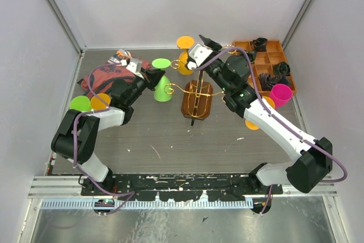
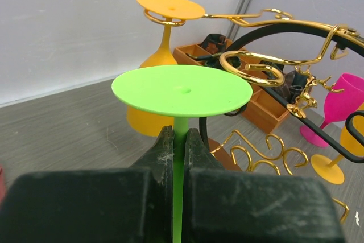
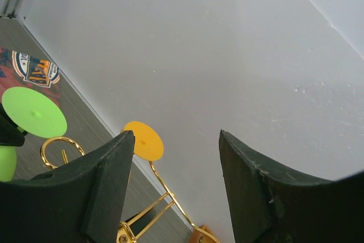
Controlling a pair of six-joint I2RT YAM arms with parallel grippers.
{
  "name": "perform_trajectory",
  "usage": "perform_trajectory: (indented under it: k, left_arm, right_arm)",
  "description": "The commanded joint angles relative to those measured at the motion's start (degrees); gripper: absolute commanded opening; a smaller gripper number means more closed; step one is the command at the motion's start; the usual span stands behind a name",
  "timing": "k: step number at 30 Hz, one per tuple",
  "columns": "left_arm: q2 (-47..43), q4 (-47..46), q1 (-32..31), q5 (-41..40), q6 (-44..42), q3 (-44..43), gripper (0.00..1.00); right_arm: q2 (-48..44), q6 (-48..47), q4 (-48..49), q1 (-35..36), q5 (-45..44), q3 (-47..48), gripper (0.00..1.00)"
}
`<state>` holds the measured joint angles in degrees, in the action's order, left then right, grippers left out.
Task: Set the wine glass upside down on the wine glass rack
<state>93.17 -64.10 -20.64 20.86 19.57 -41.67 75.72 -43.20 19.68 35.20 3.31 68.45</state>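
Observation:
My left gripper (image 1: 152,78) is shut on the stem of a green wine glass (image 1: 163,88), held upside down with its foot (image 1: 161,63) up, just left of the wine glass rack (image 1: 197,98). The rack is gold curly wire on a brown wooden base. In the left wrist view my gripper (image 2: 180,135) clamps the green stem under the round foot (image 2: 182,90), which is close to a gold scrolled arm (image 2: 253,64). An orange glass (image 1: 185,56) hangs upside down on the rack's far arm. My right gripper (image 1: 208,42) is open and empty above the back of the rack, as the right wrist view (image 3: 176,140) shows.
A brown compartmented tray (image 1: 265,61) with dark items stands at the back right. A pink glass (image 1: 281,94) and an orange glass (image 1: 253,123) stand near my right arm. A red cloth (image 1: 108,78) lies and green (image 1: 79,103) and orange (image 1: 100,101) glasses stand at the left.

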Motion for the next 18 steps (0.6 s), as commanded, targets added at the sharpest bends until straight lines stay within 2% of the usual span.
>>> perform_trajectory:
  k: [1,12,18]
  left_arm:
    - [1.2,-9.7,-1.2,-0.9,-1.5,0.2,0.0]
    - [0.4,-13.7,-2.8,-8.4,-4.4,1.6,0.0]
    - [-0.8,-12.3,-3.6,-3.6,-5.8,0.0,0.0]
  right_arm:
    - [-2.5,-0.1,3.2,-1.1,0.8,-0.2,0.67]
    - [-2.3,0.4,1.4,-3.1,2.1,-0.1,0.67]
    - [-2.1,0.1,1.4,-3.7,1.6,-0.6,0.66]
